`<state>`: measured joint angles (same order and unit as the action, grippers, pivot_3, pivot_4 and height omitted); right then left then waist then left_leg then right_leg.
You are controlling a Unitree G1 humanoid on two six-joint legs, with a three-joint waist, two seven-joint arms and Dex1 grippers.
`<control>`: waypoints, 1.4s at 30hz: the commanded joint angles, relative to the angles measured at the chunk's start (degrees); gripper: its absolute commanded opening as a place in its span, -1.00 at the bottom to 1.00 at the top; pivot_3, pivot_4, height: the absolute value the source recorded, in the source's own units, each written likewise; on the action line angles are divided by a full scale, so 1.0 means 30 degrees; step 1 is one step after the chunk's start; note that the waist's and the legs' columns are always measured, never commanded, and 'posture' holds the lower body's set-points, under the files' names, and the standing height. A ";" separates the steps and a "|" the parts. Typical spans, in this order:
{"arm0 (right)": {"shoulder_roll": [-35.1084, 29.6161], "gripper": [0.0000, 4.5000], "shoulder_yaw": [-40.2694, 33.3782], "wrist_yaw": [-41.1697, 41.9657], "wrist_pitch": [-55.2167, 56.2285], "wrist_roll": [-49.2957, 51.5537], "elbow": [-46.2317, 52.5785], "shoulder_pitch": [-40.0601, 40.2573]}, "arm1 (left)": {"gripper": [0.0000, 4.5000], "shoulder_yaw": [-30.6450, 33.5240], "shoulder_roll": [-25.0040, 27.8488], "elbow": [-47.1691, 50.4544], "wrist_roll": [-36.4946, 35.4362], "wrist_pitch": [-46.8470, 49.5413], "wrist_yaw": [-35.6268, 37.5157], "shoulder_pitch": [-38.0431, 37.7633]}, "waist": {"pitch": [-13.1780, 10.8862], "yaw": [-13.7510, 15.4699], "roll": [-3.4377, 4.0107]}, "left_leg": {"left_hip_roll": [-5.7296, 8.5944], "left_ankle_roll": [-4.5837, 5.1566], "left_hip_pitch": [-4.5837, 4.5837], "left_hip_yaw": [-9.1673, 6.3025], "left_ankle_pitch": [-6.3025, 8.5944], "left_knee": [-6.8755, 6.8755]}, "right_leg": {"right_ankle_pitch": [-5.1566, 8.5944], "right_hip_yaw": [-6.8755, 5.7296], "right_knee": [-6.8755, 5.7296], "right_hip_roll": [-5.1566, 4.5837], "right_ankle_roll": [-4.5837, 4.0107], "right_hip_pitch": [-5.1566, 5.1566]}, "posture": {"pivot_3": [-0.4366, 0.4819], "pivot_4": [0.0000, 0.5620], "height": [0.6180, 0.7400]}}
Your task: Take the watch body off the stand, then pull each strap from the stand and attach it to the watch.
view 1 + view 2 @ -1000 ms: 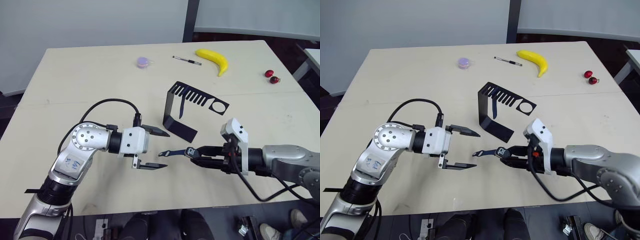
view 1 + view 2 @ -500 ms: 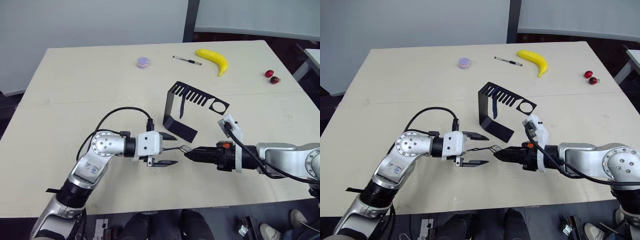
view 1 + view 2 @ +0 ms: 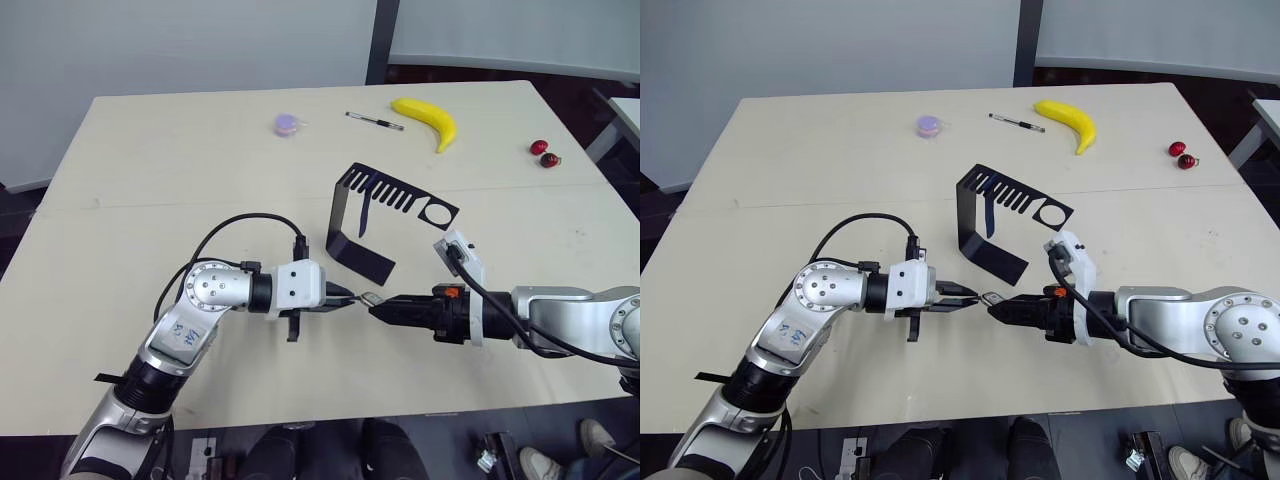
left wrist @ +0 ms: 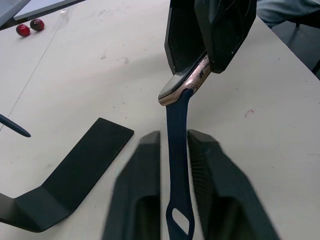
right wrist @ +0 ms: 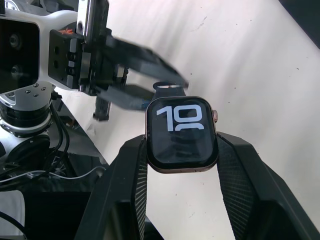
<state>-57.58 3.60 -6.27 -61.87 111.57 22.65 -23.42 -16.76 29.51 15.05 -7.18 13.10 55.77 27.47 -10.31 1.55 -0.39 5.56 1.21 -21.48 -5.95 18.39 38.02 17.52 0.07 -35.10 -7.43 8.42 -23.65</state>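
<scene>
Watch body [image 5: 182,134]: small rounded-square case, dark screen, pale gold rim; held above the desk [image 3: 180,170] in front of the stand [image 3: 385,215], clamped by its two side edges in the right pincer [image 3: 378,308]. Judged light but rigid, with smooth metal sides that could slip and a glass face best kept clear of the fingers; the side-edge hold suits it and leaves the strap slots free. First strap [image 4: 177,165]: narrow navy band, one end meeting the case edge, its length running between the nearly closed fingers of the left pincer [image 3: 340,298], which close on it from its long edges. Judged soft and bendy, likely to buckle if pushed from far back, so it is better taken near the case end; whether it is fully seated I cannot tell. Second strap [image 3: 365,215]: hangs from the comb-slotted top of the stand, well apart from both pincers.
</scene>
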 commanded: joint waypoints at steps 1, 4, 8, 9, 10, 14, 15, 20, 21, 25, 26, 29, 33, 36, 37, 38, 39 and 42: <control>-0.0251 -0.34 -0.0300 0.0258 0.0293 0.0475 0.0654 -0.0119 | -0.96 -0.0129 -0.0407 0.0505 -0.0008 -0.0150 -0.0310 0.0372 | 0.0000 0.0003 0.0000 | 0.0000 0.0000 0.0000 0.0000 0.0000 0.0000 | 0.0000 -0.0001 -0.0001 -0.0001 0.0000 0.0000 | -0.05 -0.47 1.00; -0.0418 -0.34 -0.0226 0.0275 0.0230 0.0470 0.0673 -0.0205 | -0.96 -0.0289 -0.0707 0.0364 0.0142 -0.0147 -0.0419 0.0499 | 0.0000 0.0007 0.0000 | 0.0001 0.0000 0.0000 0.0000 0.0000 0.0000 | 0.0000 -0.0001 0.0000 0.0000 0.0000 0.0001 | -0.05 -0.47 1.00; -0.0483 -0.34 -0.0117 0.0433 0.0176 0.0248 0.0740 -0.0371 | -0.96 -0.0383 -0.0917 0.0200 0.0309 -0.0273 -0.0397 0.0599 | 0.0000 0.0008 0.0000 | 0.0001 0.0000 0.0000 0.0001 0.0000 0.0001 | 0.0000 -0.0001 0.0000 0.0000 0.0000 0.0002 | -0.05 -0.47 1.00; -0.0486 -0.34 -0.0108 0.0503 0.0144 0.0149 0.0782 -0.0402 | -0.96 -0.0391 -0.0924 0.0159 0.0333 -0.0312 -0.0377 0.0626 | 0.0000 0.0009 0.0000 | 0.0001 0.0000 0.0000 0.0001 0.0000 0.0001 | 0.0000 -0.0002 0.0000 0.0000 0.0000 0.0001 | -0.05 -0.47 1.00; -0.0482 -0.34 -0.0102 0.0535 0.0138 0.0105 0.0831 -0.0400 | -0.96 -0.0395 -0.0928 0.0103 0.0356 -0.0353 -0.0360 0.0649 | 0.0000 0.0003 0.0000 | 0.0001 0.0000 0.0000 0.0000 0.0000 0.0001 | 0.0000 -0.0001 0.0000 0.0001 0.0000 0.0001 | -0.05 -0.47 1.00; -0.0412 -0.34 -0.0091 0.0539 0.0217 0.0141 0.0970 -0.0312 | -0.96 -0.0425 -0.0961 -0.0040 0.0404 -0.0483 -0.0298 0.0688 | 0.0000 0.0005 0.0000 | 0.0000 0.0000 0.0000 0.0001 0.0000 0.0000 | 0.0000 -0.0002 0.0000 0.0001 0.0000 0.0001 | -0.05 -0.47 1.00; -0.0381 -0.34 -0.0085 0.0514 0.0259 0.0177 0.0988 -0.0290 | -0.96 -0.0445 -0.0990 -0.0071 0.0423 -0.0499 -0.0290 0.0702 | 0.0000 0.0006 -0.0001 | 0.0001 0.0000 -0.0001 0.0001 0.0000 0.0000 | 0.0000 -0.0002 0.0000 0.0000 0.0000 0.0001 | -0.05 -0.47 1.00; -0.0321 -0.34 -0.0044 0.0475 0.0333 0.0244 0.1033 -0.0300 | -0.96 -0.0512 -0.1111 -0.0218 0.0498 -0.0587 -0.0265 0.0766 | 0.0000 0.0008 -0.0001 | 0.0001 0.0000 0.0000 0.0001 0.0000 0.0000 | 0.0000 -0.0002 0.0001 0.0000 0.0000 0.0001 | -0.05 -0.47 1.00; -0.0316 -0.34 -0.0035 0.0478 0.0332 0.0255 0.1030 -0.0327 | -0.96 -0.0520 -0.1139 -0.0267 0.0509 -0.0614 -0.0266 0.0786 | 0.0000 0.0008 0.0000 | 0.0001 0.0000 0.0000 0.0000 0.0000 0.0000 | 0.0000 -0.0002 0.0001 0.0000 0.0000 0.0001 | -0.05 -0.47 1.00; -0.0339 -0.34 -0.0022 0.0495 0.0317 0.0322 0.0996 -0.0399 | -0.96 -0.0570 -0.1252 -0.0415 0.0553 -0.0706 -0.0300 0.0862 | 0.0000 0.0008 -0.0001 | 0.0001 0.0000 -0.0001 0.0000 0.0000 0.0000 | 0.0000 -0.0001 0.0001 0.0000 0.0000 0.0001 | -0.05 -0.47 1.00; -0.0341 -0.34 -0.0017 0.0500 0.0310 0.0317 0.0997 -0.0409 | -0.96 -0.0582 -0.1273 -0.0428 0.0558 -0.0706 -0.0304 0.0871 | 0.0000 0.0008 0.0000 | 0.0001 0.0000 -0.0001 0.0000 0.0000 0.0000 | 0.0000 -0.0002 0.0001 0.0000 0.0000 0.0001 | -0.05 -0.47 1.00; -0.0348 -0.34 -0.0008 0.0511 0.0289 0.0294 0.0983 -0.0434 | -0.96 -0.0602 -0.1323 -0.0482 0.0584 -0.0750 -0.0305 0.0899 | 0.0000 0.0009 0.0000 | 0.0001 0.0000 -0.0001 0.0001 0.0000 0.0000 | 0.0000 -0.0002 0.0001 -0.0001 0.0000 0.0001 | -0.05 -0.47 1.00; -0.0378 -0.34 -0.0020 0.0541 0.0248 0.0201 0.0996 -0.0441 | -0.96 -0.0600 -0.1390 -0.0568 0.0615 -0.0790 -0.0305 0.0945 | 0.0000 0.0011 -0.0001 | 0.0001 0.0000 -0.0001 0.0000 0.0000 0.0000 | 0.0000 -0.0002 0.0001 0.0000 0.0000 0.0001 | -0.05 -0.47 1.00; -0.0391 -0.34 -0.0026 0.0525 0.0251 0.0192 0.1012 -0.0406 | -0.96 -0.0620 -0.1434 -0.0607 0.0632 -0.0814 -0.0308 0.0959 | 0.0000 0.0009 0.0000 | 0.0001 0.0000 0.0000 0.0001 0.0000 0.0000 | 0.0000 -0.0001 0.0001 0.0000 0.0000 0.0001 | -0.05 -0.47 1.00; -0.0376 -0.34 -0.0016 0.0461 0.0297 0.0282 0.0990 -0.0404 | -0.96 -0.0631 -0.1443 -0.0623 0.0634 -0.0829 -0.0293 0.0958 | 0.0000 0.0010 0.0000 | 0.0001 0.0000 -0.0001 0.0000 0.0000 0.0000 | 0.0000 -0.0002 0.0001 0.0000 0.0000 0.0001 | -0.05 -0.47 1.00; -0.0354 -0.34 -0.0006 0.0407 0.0345 0.0366 0.0975 -0.0403 | -0.96 -0.0644 -0.1453 -0.0632 0.0639 -0.0843 -0.0276 0.0943 | 0.0000 0.0010 -0.0001 | 0.0001 0.0000 -0.0001 0.0001 0.0000 0.0000 | 0.0000 -0.0002 0.0001 0.0000 0.0000 0.0001 | -0.05 -0.47 1.00; -0.0330 -0.34 0.0010 0.0375 0.0376 0.0425 0.0970 -0.0431 | -0.96 -0.0653 -0.1461 -0.0643 0.0641 -0.0862 -0.0256 0.0923 | 0.0000 0.0011 -0.0001 | 0.0001 0.0000 -0.0001 0.0001 0.0000 0.0000 | 0.0000 -0.0002 0.0001 0.0000 0.0000 0.0001 | -0.05 -0.47 1.00; -0.0300 -0.34 0.0052 0.0381 0.0370 0.0424 0.1004 -0.0539 | -0.96 -0.0668 -0.1491 -0.0706 0.0664 -0.0918 -0.0221 0.0913 | 0.0000 0.0011 0.0000 | 0.0001 0.0000 -0.0001 0.0001 0.0000 0.0000 | 0.0000 -0.0002 0.0001 0.0000 0.0000 0.0001 | -0.05 -0.47 1.00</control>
<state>-58.71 3.77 -6.25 -61.36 110.77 23.09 -23.80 -17.98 25.90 11.54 -4.82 11.68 55.06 28.96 -10.31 1.58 -0.39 5.56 1.21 -21.49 -5.95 18.39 38.02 17.52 0.06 -35.10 -7.42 8.42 -23.65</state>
